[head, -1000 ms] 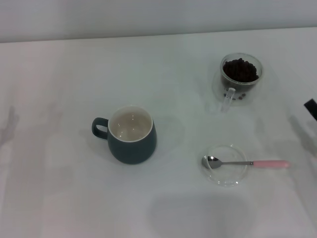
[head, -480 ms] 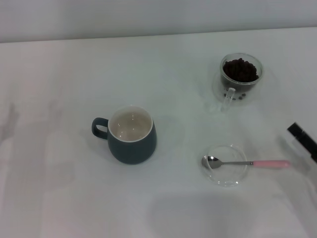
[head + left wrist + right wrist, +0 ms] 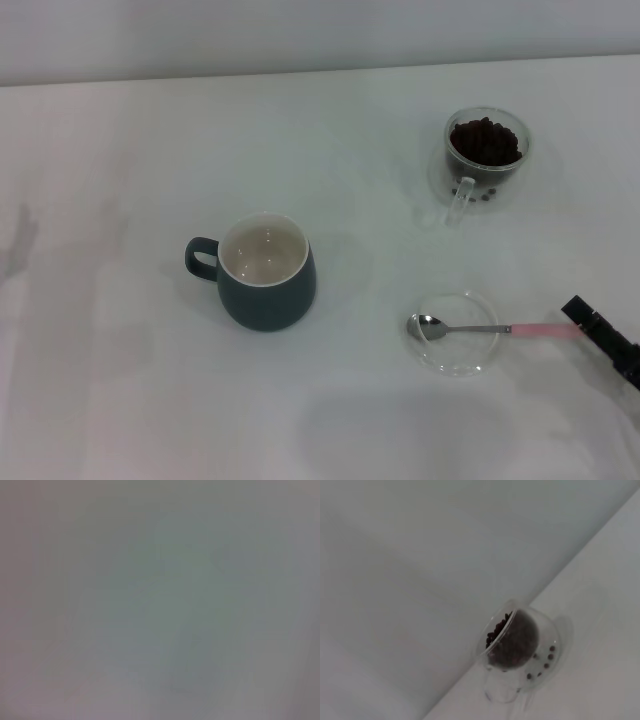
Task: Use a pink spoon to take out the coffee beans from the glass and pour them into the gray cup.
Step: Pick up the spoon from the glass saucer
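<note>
Your right gripper comes in at the lower right edge of the head view, its dark tip right at the far end of the pink spoon's handle, and whether its jaws are spread or closed there I cannot tell, since only a dark stub of the arm shows, slanting down and right out of the frame. Whether the tip actually touches the handle is also unclear; it overlaps the very end. You are at the first step, the reach for the spoon, with no scooping done yet by the look of things. The spoon lies with its metal bowl in the flat clear dish at lower right of centre, and its pale pink handle sticks out to the right over the table. The next move calls for you to settle the jaws across that slim handle and close squarely, because it lies low and could skid or tip the dish. Further out, the glass sits at upper right, heaped with coffee beans, its handle facing the bottom of the frame; the right wrist view shows it too, with a few loose beans on the clear saucer under it. The gray cup stands left of centre, apparently empty, handle to the left. Your left gripper is nowhere in view.
</note>
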Controlling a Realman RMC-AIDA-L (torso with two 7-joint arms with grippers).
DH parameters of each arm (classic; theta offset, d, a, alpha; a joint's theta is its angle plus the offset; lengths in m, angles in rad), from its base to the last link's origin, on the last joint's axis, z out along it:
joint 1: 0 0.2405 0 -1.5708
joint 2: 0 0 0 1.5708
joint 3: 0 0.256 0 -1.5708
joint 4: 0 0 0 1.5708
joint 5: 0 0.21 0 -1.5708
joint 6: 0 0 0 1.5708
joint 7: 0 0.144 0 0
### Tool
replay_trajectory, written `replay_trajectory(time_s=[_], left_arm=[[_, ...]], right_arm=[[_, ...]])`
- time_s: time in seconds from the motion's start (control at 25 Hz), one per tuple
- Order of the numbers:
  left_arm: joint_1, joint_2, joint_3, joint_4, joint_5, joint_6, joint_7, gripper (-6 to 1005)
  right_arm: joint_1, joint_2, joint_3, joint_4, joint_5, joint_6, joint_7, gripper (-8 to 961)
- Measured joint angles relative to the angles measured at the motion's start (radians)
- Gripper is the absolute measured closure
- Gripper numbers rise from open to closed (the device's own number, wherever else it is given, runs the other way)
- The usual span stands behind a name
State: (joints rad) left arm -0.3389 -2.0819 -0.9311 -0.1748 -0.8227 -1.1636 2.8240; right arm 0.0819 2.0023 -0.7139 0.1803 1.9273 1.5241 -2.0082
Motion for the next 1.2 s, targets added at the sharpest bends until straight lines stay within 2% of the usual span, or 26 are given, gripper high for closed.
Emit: replay_trajectory(time_s=[0.32,0.48,0.76,1.2], left_arm=[[-0.014,0.0,0.0,-0.002,-0.001,-0.002,0.0,123],[-0.02,0.0,0.0,-0.005,-0.001,-0.002,0.0,123],[-0.028,0.001,0.0,-0.005,-0.001,-0.002,0.0,123],[-0.052,0.002,-0.009,0.0,-0.001,-0.004,0.0,123]], right_arm=[[0.021,0.007,0.039,0.133,-0.001,0.044,-0.119,219],[0.037,0.009,0.044,0.16,-0.001,0.045,-0.146,223],[0.04,0.01,0.118,0.261,-0.004,0.045,-0.256,229],[0.055,0.012,0.174,0.293,-0.055,0.016,-0.28,239]])
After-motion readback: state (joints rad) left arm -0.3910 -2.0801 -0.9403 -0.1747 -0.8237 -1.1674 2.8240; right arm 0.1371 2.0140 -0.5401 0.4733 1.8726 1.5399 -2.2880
